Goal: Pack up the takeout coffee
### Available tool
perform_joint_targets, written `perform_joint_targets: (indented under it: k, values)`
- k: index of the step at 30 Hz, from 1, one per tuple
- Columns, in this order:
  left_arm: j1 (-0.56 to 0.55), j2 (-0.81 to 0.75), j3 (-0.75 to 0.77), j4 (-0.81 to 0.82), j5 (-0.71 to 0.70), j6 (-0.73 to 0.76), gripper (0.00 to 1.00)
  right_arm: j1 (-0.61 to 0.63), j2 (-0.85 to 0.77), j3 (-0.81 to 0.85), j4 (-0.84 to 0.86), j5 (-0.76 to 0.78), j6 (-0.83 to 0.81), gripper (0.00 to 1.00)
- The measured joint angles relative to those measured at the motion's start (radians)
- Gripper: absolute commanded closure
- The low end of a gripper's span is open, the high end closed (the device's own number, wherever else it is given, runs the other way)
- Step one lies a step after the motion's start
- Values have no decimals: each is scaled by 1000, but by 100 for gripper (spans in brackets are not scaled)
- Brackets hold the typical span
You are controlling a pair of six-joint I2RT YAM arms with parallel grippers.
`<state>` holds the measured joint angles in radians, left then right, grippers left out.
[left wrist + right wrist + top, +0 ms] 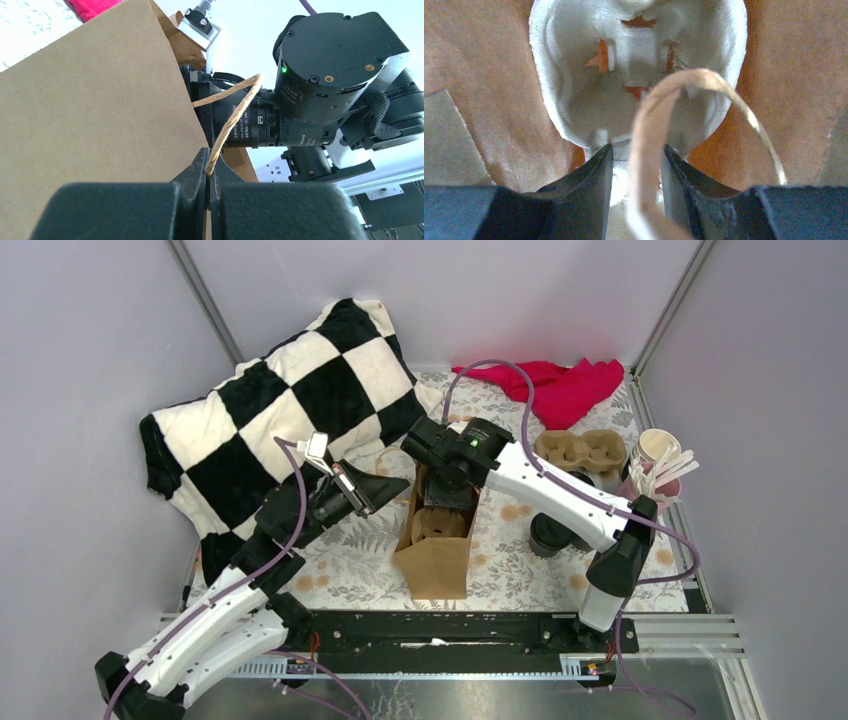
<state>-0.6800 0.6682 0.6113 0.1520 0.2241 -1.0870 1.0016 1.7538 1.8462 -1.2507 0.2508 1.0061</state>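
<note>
A brown paper bag (436, 562) stands open in the middle of the table with a pulp cup carrier (441, 524) inside it. My left gripper (398, 486) is shut on the bag's twine handle (235, 112) at the bag's left rim; the bag wall (95, 125) fills the left half of the left wrist view. My right gripper (447, 500) points down into the bag mouth. Its jaws are open just above the carrier (634, 80), with the other handle loop (649, 130) passing loosely between the fingers. A black takeout coffee cup (547, 535) stands on the table right of the bag, partly hidden by my right arm.
A second pulp carrier (581, 450) lies at the back right, beside a white paper cup (659, 447) and a pink cup of stirrers (655, 483). A red cloth (565, 388) lies at the back. A checkered pillow (270, 410) fills the left side.
</note>
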Motion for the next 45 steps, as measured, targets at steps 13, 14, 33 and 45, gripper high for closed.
perform_joint_targets:
  k: [13, 14, 33, 45]
  values:
    - [0, -27, 1, -87, -76, 42, 100, 2, 35, 11, -7, 25, 10, 52]
    - [0, -24, 2, -87, -76, 43, 100, 2, 40, 20, -17, 24, 10, 51]
    - [-1, 41, 34, -91, -80, 59, 100, 5, 22, 16, -97, -34, 1, 49]
    - [-1, 43, 51, -125, -80, 69, 100, -26, 26, 58, -27, -55, -81, 25]
